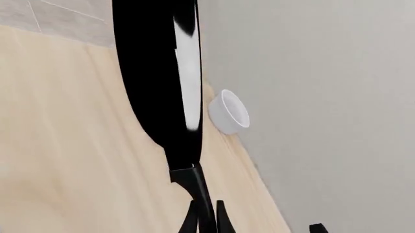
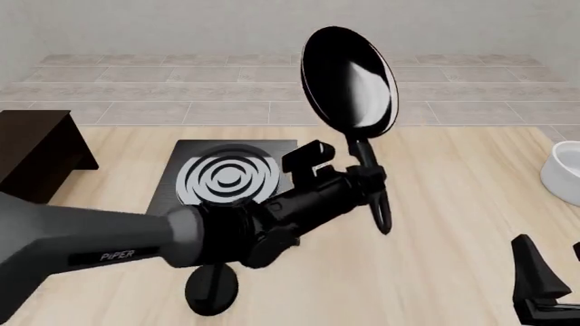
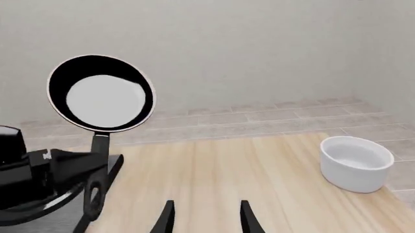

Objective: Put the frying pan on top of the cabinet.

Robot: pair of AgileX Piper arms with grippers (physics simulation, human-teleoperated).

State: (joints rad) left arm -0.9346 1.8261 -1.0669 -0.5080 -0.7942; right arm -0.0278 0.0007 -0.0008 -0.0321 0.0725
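Observation:
The frying pan (image 2: 349, 78) is held up in the air above the table's middle, tilted nearly upright, its glossy inside facing the right arm. My left gripper (image 2: 367, 185) is shut on its thin black handle (image 2: 381, 210). The left wrist view shows the frying pan (image 1: 155, 73) edge-on, with the left gripper (image 1: 206, 218) clamped around the handle. From the right wrist, the frying pan (image 3: 100, 99) shows its round face. The cabinet (image 2: 37, 153) stands at the far left, well apart from the pan. My right gripper (image 3: 206, 221) is open and empty, low at the front right (image 2: 555, 265).
A black slab with grey-white rings (image 2: 227, 178) lies on the wooden table behind my left arm. A small black knob (image 2: 211, 288) rests near the front edge. A white bowl (image 2: 566, 170) stands at the right edge, also seen as the bowl (image 3: 355, 162) and the bowl (image 1: 228, 111).

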